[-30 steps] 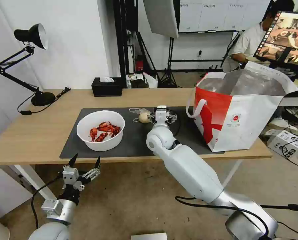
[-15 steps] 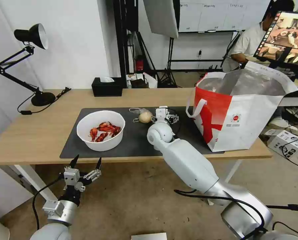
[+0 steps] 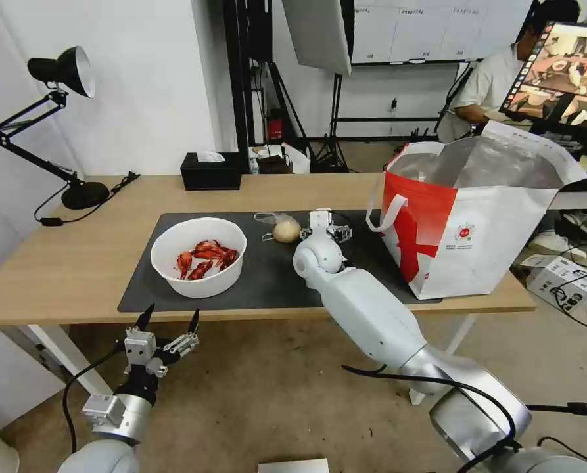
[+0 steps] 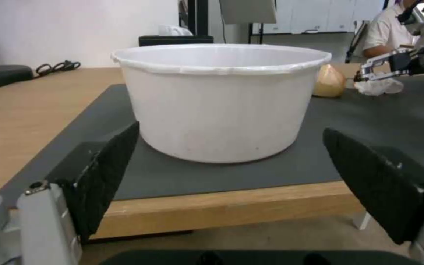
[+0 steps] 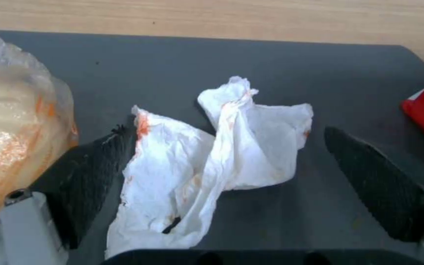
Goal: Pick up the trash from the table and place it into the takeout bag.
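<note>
With its jaws spread either side of the crumpled tissue (image 5: pixel 212 162) on the dark mat (image 5: pixel 271 66), the right gripper (image 5: pixel 226 184) should drop squarely and close on the bulk, sparing the bagged beige ball (image 3: pixel 286 230) at left. From the head, its arm hides the tissue. The left gripper (image 3: pixel 168 325) waits open in front of the table (image 3: pixel 63 263).

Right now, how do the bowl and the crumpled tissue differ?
The white bowl is rigid, round and upright, holding red crayfish shells; the crumpled tissue is limp and orange-stained. The open right tool straddles the tissue; the open left tool sits in front of the table edge, facing the bowl. Both rest on the dark mat.
</note>
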Available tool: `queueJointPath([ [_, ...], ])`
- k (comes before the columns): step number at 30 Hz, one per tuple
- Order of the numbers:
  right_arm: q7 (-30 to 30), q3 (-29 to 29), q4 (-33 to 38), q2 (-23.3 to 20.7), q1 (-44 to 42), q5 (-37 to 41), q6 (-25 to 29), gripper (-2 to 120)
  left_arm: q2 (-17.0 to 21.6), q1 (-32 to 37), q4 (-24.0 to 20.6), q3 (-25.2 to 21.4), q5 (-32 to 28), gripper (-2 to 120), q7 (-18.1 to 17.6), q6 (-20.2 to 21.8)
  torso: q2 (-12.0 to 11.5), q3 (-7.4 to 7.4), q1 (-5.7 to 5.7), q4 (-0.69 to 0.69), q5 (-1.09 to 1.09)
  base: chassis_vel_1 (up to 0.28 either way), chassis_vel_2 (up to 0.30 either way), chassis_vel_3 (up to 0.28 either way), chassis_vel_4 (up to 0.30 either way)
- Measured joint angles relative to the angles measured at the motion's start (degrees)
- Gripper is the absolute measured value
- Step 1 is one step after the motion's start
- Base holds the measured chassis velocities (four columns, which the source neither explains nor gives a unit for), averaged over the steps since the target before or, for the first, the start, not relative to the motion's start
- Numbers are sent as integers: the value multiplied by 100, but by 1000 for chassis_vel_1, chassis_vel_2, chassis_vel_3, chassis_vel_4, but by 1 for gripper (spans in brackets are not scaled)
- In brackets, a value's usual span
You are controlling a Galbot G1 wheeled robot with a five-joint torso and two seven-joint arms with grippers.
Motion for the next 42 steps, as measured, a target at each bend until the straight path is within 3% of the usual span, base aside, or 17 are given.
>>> queueJointPath([
  [18,-221,90,-201,98,12,15,51,97,-14,21,-25,3,13,100,0,8,0,0,0,0,0,0,0,0,0],
  [20,-234,93,-229,115,21,16,53,91,-14,35,-27,-7,12,100,0,9,0,0,0,0,0,0,0,0,0],
  [29,-253,127,-300,145,8,43,53,88,-30,36,-29,44,-32,100,-1,9,0,0,0,0,0,0,0,0,0],
  [31,-292,194,-353,169,-30,54,71,75,-31,42,-31,55,-34,100,0,9,1,-2,-1,2,0,0,0,0,0],
  [42,-316,279,-286,108,-142,75,83,37,-39,71,-45,65,-136,100,0,8,2,-2,-2,1,1,0,0,0,0],
])
